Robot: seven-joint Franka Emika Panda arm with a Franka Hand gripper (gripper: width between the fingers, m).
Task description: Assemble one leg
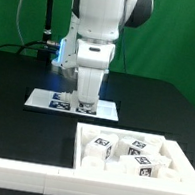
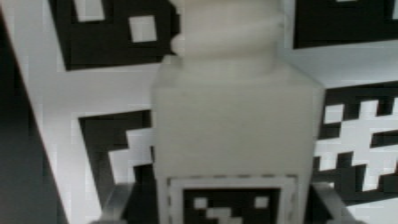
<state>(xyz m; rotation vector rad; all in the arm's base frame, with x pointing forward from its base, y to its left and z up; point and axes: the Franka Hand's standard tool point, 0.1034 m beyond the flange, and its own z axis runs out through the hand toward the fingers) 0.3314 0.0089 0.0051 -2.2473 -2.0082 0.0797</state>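
**Leg at the claw, low over the marker board: a loose or crooked hold is the risk**

Nearest in the exterior view runs a long white rail [image 1: 22, 180]. Just behind it, toward that view's right, sits a white walled tray [image 1: 79, 143] holding several small tagged blocks [image 1: 133, 151]. Farther back on the black surface [image 1: 24, 69] lies the marker board [image 1: 40, 99]. The claw [image 1: 85, 102] hangs right over it, pointing straight down from the arm [image 1: 96, 25].

The wrist view is filled by the leg [image 2: 222, 120], a white block with a knobbly end and a tag on its face. It sits right at the claw, with the board's printed squares behind it. The finger tips show at the bottom of the wrist view, and the claw is most likely clamped on the leg, not merely around it.

If the hold is light or off-centre, the leg would probably twist or drop on lifting. That would spoil its line-up for the next joint. Being so low, a sideways move might also scrape the leg along the board.
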